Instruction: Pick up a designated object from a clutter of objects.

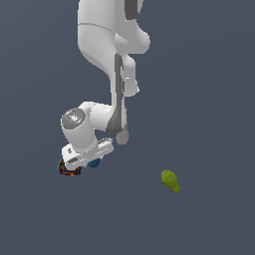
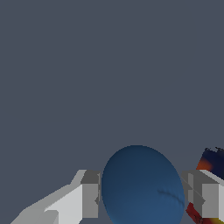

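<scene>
The designated object, a smooth dark-blue ball [image 2: 142,188], fills the gap between my gripper's [image 2: 141,199] two grey fingers [image 2: 89,197], and both pads rest against its sides. In the exterior view only a sliver of the ball [image 1: 94,163] shows under the white hand, with the gripper [image 1: 89,160] low over the floor. The multicoloured cube [image 1: 69,170] lies right beside the ball, on the exterior view's left, and a corner of the cube [image 2: 213,162] shows just past one finger in the wrist view. The fingertips are hidden in the exterior view.
A yellow-green pear-shaped thing [image 1: 170,181] lies on the dark grey floor well off to the exterior view's right of the hand. The white arm [image 1: 107,45] reaches down from above. No bottle shows in either view.
</scene>
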You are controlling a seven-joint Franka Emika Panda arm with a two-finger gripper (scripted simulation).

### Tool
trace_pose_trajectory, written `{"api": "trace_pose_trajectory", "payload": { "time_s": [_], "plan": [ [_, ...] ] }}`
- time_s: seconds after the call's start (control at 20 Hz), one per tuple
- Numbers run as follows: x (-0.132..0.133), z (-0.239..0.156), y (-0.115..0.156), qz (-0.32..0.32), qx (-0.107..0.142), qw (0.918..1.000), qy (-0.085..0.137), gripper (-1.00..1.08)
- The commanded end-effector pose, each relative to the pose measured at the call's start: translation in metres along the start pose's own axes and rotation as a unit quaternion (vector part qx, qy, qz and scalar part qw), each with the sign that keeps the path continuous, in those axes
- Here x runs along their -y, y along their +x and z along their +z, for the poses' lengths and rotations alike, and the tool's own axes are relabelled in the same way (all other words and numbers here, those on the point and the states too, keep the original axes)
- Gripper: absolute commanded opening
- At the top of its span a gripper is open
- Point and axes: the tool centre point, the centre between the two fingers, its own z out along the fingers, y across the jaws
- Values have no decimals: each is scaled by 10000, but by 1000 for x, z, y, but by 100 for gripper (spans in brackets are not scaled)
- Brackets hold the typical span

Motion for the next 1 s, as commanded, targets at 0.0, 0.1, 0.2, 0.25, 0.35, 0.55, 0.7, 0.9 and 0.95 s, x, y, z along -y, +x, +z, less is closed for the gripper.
{"api": "trace_pose_trajectory", "payload": {
  "time_s": [0.0, 0.1, 0.2, 0.25, 0.35, 0.55, 0.7, 0.9, 0.95],
  "plan": [
    [5, -8, 3, -3, -6, 10000, -4, -100],
    [12, -16, 6, -3, -3, 10000, -2, -100],
    [19, -27, 9, -2, 0, 10000, 0, -100],
    [24, -33, 11, -2, 0, 10000, 0, -100],
    [34, -47, 15, -1, 5, 10000, 3, -100],
    [59, -81, 25, 0, 14, 10000, 7, -100],
    [80, -111, 35, 2, 23, 10000, 10, -100],
    [109, -151, 47, 4, 34, 10000, 12, -100],
    [116, -161, 51, 4, 37, 10000, 13, -100]
  ]
}}
